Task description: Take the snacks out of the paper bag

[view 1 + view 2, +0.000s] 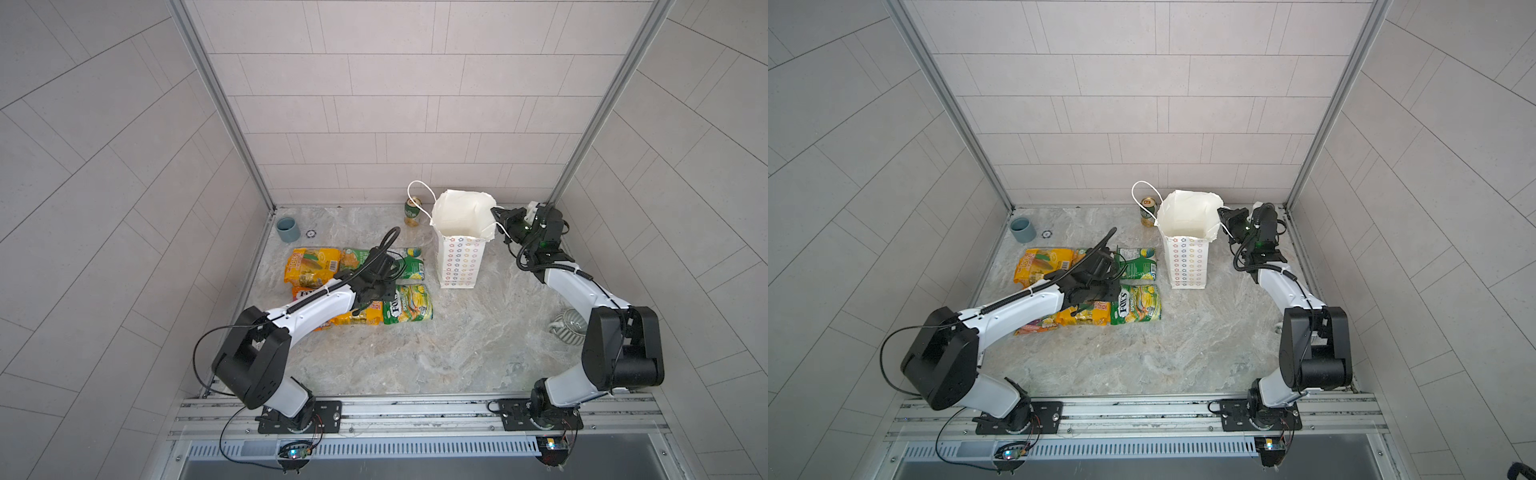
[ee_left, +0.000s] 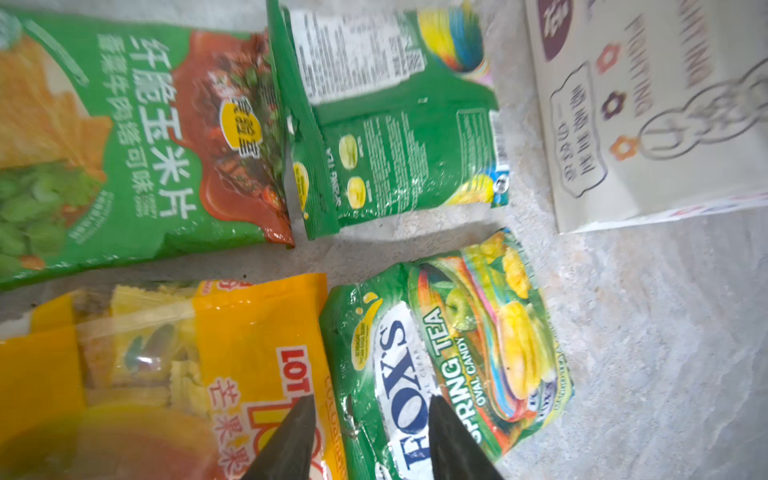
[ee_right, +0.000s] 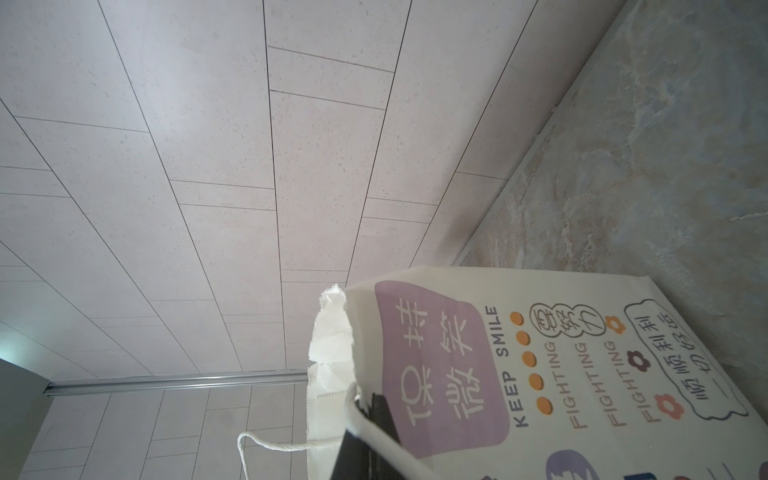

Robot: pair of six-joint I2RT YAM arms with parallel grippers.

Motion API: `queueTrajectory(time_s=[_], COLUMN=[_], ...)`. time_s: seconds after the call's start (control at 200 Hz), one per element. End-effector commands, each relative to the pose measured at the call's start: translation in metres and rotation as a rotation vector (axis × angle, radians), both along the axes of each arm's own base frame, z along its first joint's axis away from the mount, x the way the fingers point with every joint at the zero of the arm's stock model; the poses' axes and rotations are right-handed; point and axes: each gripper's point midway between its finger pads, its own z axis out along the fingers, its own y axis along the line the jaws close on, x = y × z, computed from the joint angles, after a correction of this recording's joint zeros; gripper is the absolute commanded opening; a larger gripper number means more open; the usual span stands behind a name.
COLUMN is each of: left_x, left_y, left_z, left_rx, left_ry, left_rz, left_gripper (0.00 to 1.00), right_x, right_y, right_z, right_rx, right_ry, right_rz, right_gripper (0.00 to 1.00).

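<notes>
Left gripper [image 2: 370,419] jaws spread, above flat glossy green FOX'S snack packet [image 2: 444,353]. Right gripper [image 1: 496,212] clamped on rim of tall white paper bag [image 1: 459,262], bag upright.

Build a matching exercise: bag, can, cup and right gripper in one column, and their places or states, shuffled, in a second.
Column one
1. bag
2. can
3. cup
4. right gripper

Column two
a. in the back left corner of the table
b. shut on the bag's rim
c. upright, mouth open
d. standing just beside the bag

Pairs: 1-c, 2-d, 3-a, 4-b
</notes>
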Motion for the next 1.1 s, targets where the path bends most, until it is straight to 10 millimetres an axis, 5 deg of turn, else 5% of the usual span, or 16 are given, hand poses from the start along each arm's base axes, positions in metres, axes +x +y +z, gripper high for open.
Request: queueTrajectory(time_s=[0.0,0.235,0.53,0.911,0.961,0.986,1.096], left_x=[0.01,0.018,0.021,0.036,0.041,0.043,0.055], left_y=[0.011,0.009,0.008,0.005,0.003,0.001,-0.002], left_z=[0.038,0.081,0.082,0.113,0.124,0.13,0.154], left_rx=[0.042,-0.016,-0.048,-0.075,-0.089,-0.098,-0.105], left_ry=[-0.107,-0.254,-0.299,-0.403,-0.434,-0.452,-0.53], left_rz=[0.001,0.0,0.009,0.024,0.029,0.028,0.03], left_gripper=[0.58,0.61,0.63,0.64,0.64,0.65,0.68], right_x=[0.003,0.002,0.003,-0.016,-0.019,-0.021,-0.029], right_y=[0.005,0.016,0.016,0.009,0.009,0.01,0.015], right_z=[0.006,0.001,0.0,0.011,0.016,0.018,0.028], right_rx=[0.04,0.09,0.117,-0.128,-0.177,-0.21,-0.352], right_ry=[-0.014,-0.01,-0.003,0.056,0.04,0.036,0.026], right_rz=[0.0,0.019,0.004,0.001,0.003,0.011,0.054], right_gripper=[0.0,0.0,0.04,0.65,0.79,0.98,0.99])
